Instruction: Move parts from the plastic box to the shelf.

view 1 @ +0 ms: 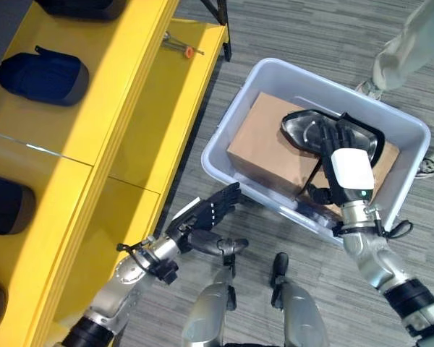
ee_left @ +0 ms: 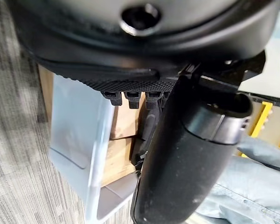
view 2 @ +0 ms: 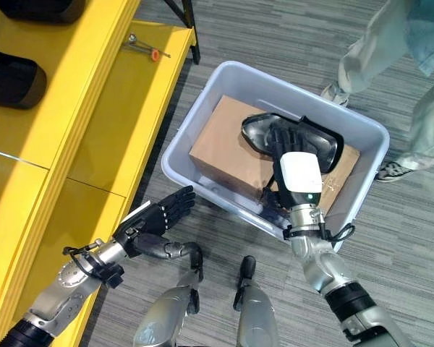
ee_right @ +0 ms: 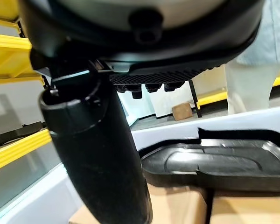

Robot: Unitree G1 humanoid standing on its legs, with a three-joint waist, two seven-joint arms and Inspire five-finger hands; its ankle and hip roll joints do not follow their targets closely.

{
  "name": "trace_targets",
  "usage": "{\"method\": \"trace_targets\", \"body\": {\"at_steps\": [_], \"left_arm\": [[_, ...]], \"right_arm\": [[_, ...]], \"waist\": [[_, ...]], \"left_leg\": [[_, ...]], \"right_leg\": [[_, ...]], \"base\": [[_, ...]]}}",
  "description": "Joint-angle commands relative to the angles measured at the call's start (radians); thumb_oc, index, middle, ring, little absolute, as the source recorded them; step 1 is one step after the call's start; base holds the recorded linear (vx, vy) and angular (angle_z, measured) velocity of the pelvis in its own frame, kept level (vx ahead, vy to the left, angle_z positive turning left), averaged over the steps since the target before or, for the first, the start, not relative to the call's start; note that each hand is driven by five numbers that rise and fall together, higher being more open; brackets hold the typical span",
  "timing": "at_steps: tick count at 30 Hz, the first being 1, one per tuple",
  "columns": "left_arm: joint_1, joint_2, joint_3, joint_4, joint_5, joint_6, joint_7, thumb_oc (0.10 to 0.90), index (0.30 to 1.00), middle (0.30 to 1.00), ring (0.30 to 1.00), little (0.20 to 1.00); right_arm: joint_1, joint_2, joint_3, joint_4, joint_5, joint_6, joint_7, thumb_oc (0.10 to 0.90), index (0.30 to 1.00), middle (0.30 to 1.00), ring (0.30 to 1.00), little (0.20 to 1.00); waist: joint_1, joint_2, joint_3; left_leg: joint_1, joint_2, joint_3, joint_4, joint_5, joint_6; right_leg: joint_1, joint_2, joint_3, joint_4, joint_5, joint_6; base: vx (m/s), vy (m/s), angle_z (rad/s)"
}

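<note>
Picking step: my right hand (view 1: 331, 141), fingers extended flat, hovers above the glossy black moulded plastic part (view 2: 315, 139) lying on brown cardboard (view 1: 264, 141) in the pale grey plastic box (view 2: 202, 119), left hand (view 1: 215, 210) spread beside the box.

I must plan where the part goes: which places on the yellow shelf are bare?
The lower yellow shelf board is bare between the small tool at its far end and the left hand. The upper level is crowded with dark blue parts.
</note>
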Motion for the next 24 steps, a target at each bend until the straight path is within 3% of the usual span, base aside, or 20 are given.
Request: {"method": "trace_targets", "body": {"at_steps": [1,6,10,14,17,24], "left_arm": [[0.028,-0.043,0.033,-0.107,-0.009,-0.079,-0.038,0.9,1.0,1.0,1.0,1.0],[0.061,-0.042,0.052,-0.115,-0.006,-0.055,-0.066,0.9,1.0,1.0,1.0,1.0],[0.07,-0.042,0.059,-0.12,-0.01,-0.018,-0.074,0.9,1.0,1.0,1.0,1.0],[0.02,-0.042,0.029,-0.096,-0.011,-0.001,-0.071,0.9,1.0,1.0,1.0,1.0],[-0.04,-0.061,0.001,-0.089,-0.049,-0.016,-0.061,0.9,1.0,1.0,1.0,1.0],[-0.11,-0.1,-0.042,-0.073,-0.066,-0.065,-0.006,0.9,1.0,1.0,1.0,1.0]], "right_arm": [[-0.067,-0.042,-0.048,-0.058,-0.045,-0.039,-0.02,0.9,1.0,1.0,1.0,1.0],[0.006,-0.069,-0.096,-0.073,-0.034,-0.031,0.012,0.9,1.0,1.0,1.0,1.0],[0.018,-0.08,-0.125,-0.065,0.047,-0.021,0.064,0.9,1.0,1.0,1.0,1.0],[-0.125,-0.088,-0.096,-0.015,0.055,0.02,0.126,0.9,1.0,1.0,1.0,1.0],[-0.282,-0.088,-0.039,0.022,0.129,-0.031,0.165,0.9,1.0,1.0,1.0,1.0],[-0.488,-0.041,0.042,0.091,0.126,0.067,0.172,0.9,1.0,1.0,1.0,1.0]], "waist": [[0.0,-0.022,-0.087],[-0.015,-0.036,-0.132],[-0.016,-0.045,-0.156],[-0.002,-0.043,-0.147],[0.011,-0.024,-0.116],[0.038,0.012,-0.057]], "left_leg": [[0.038,-0.024,0.051,0.04,-0.13,-0.016],[0.073,-0.018,0.059,0.032,-0.134,-0.017],[0.093,-0.019,0.055,0.035,-0.144,-0.013],[0.077,-0.021,0.05,0.059,-0.156,-0.013],[0.056,-0.026,0.042,0.056,-0.147,-0.013],[-0.004,-0.042,0.027,0.061,-0.131,-0.012]], "right_leg": [[0.035,0.008,0.057,0.015,-0.065,0.044],[0.071,-0.003,0.075,-0.033,-0.035,0.06],[0.09,-0.008,0.083,-0.049,-0.024,0.067],[0.078,-0.009,0.08,-0.039,-0.031,0.061],[0.053,-0.004,0.078,-0.02,-0.04,0.054],[-0.02,0.001,0.057,0.056,-0.075,0.028]], "base": [[0.04,0.006,-0.15],[0.07,-0.017,-0.05],[0.09,-0.038,-0.09],[-0.01,-0.042,-0.09],[-0.08,-0.003,0.0],[-0.05,0.044,0.01]]}}
